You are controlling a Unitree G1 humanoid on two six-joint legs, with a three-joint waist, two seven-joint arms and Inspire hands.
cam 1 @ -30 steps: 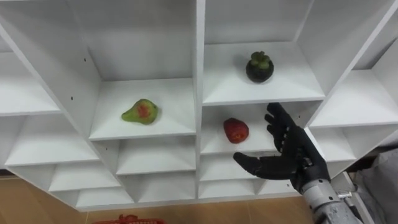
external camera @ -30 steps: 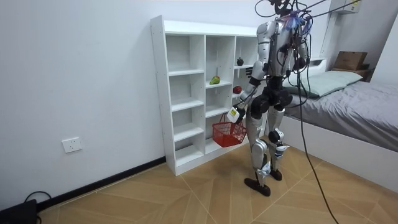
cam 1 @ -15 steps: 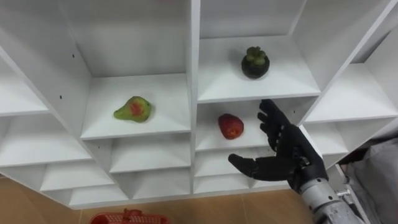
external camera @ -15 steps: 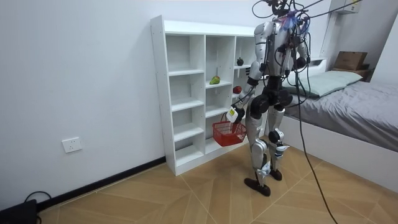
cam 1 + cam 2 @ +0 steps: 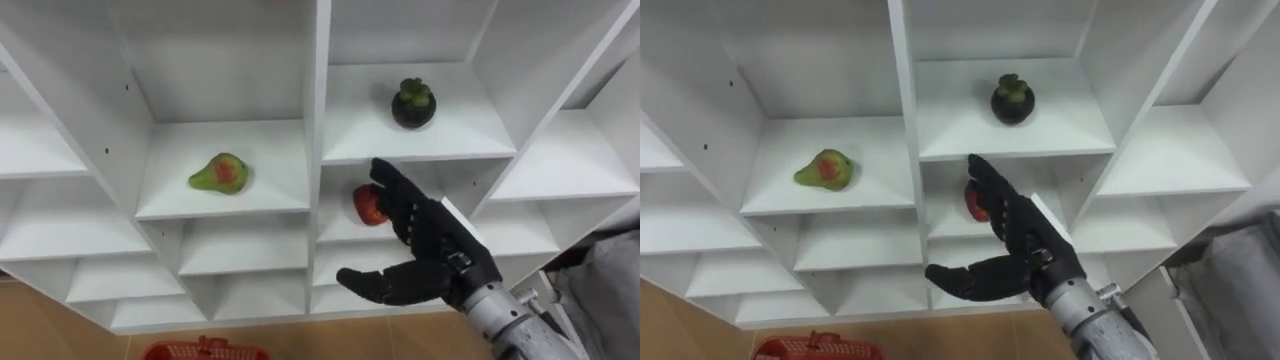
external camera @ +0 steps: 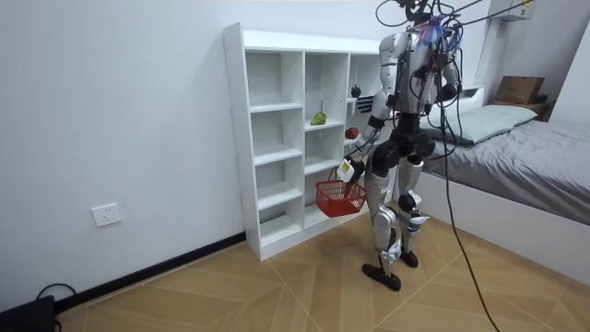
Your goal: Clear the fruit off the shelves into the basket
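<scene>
Red fruit (image 5: 364, 207) partly behind R hand (image 5: 437, 252), fingers (image 5: 391, 186) spread; L hand (image 6: 347, 170) grips basket (image 6: 339, 197).

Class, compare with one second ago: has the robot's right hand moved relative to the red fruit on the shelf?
Yes. The right hand has moved left toward the red fruit; its fingers now overlap the fruit's right side.

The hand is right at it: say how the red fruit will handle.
The red fruit looks rounded, so a nudge from the open right hand could roll it back on the flat shelf. Small beside the hand, it is probably light; its smooth skin may slip.
</scene>
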